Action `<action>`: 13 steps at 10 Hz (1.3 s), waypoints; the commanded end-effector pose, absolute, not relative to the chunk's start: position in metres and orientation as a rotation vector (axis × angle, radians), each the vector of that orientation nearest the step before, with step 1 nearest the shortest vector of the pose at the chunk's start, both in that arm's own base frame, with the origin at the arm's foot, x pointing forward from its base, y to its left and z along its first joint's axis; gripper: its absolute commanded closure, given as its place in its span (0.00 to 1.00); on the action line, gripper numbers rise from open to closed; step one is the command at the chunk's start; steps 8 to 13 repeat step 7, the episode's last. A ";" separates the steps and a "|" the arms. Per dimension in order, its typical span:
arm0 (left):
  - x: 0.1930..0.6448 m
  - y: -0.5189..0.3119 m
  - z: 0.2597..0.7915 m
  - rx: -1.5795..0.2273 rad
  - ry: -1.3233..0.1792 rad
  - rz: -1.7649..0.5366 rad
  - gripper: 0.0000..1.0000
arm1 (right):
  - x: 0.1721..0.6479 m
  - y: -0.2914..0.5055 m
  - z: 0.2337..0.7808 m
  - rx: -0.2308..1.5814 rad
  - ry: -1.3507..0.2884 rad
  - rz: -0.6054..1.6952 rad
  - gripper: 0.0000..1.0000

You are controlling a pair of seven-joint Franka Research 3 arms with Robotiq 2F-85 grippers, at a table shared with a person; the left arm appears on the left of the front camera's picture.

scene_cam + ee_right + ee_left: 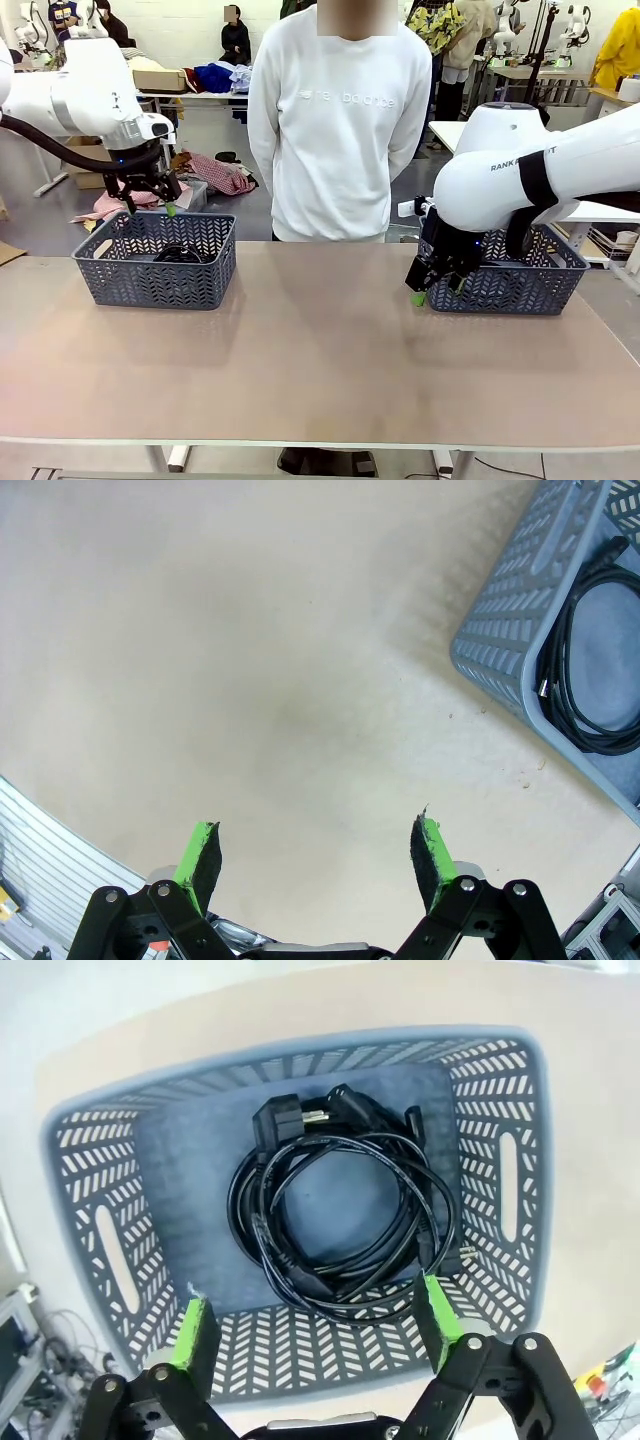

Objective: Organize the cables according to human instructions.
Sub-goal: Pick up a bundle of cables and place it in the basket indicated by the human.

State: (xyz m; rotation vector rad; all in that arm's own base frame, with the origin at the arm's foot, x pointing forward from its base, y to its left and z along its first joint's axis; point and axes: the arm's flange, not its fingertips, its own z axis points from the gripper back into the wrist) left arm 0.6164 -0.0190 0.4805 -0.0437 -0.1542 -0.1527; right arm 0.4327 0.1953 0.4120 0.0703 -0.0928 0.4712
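**Obs 1:** Over the left basket, the left gripper hung with jaws spread wide, nothing between them. Its wrist view looked straight down: coiled cables lay flat on the basket floor, plugs bunched at the far side of the coil from the fingers.

**Obs 2:** Count in that basket?

**Obs 1:** Couldn't tell. Loops overlapped; more than one cord seemed likely. The coil sat directly below the jaws, slightly toward the basket's middle, clear of both pads.

**Obs 2:** Right side?

**Obs 1:** The right gripper was low over the table, just beside the near left corner of the right basket. Jaws released, empty. Its wrist view had bare tabletop between the fingers; the basket sat off to one side with another cable coiled inside.

**Obs 2:** So which arm was nearer to cable?

**Obs 1:** Left, by my reading: it was right above its coil. A round coil has no real long axis; a grasp would have to straddle one side of the ring. The right arm would need to lift over the wall first. No loose cable lay on the table, so sorting looked nearly done. The person stood at the far edge, arms down.
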 end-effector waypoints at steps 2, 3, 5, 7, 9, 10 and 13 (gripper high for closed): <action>0.618 -0.017 0.482 -0.040 -0.168 -0.167 0.00 | 0.433 0.195 0.414 0.071 -0.097 0.471 0.00; 0.618 -0.017 0.482 -0.040 -0.168 -0.167 0.00 | 0.433 0.195 0.414 0.071 -0.097 0.471 0.00; 0.618 -0.017 0.482 -0.040 -0.168 -0.167 0.00 | 0.433 0.195 0.414 0.071 -0.097 0.471 0.00; 0.618 -0.017 0.482 -0.040 -0.168 -0.167 0.00 | 0.433 0.195 0.414 0.071 -0.097 0.471 0.00; 0.618 -0.017 0.482 -0.040 -0.168 -0.167 0.00 | 0.433 0.195 0.414 0.071 -0.097 0.471 0.00; 0.618 -0.017 0.482 -0.040 -0.168 -0.167 0.00 | 0.433 0.195 0.414 0.071 -0.097 0.471 0.00; 0.618 -0.017 0.482 -0.040 -0.168 -0.167 0.00 | 0.433 0.195 0.414 0.071 -0.097 0.471 0.00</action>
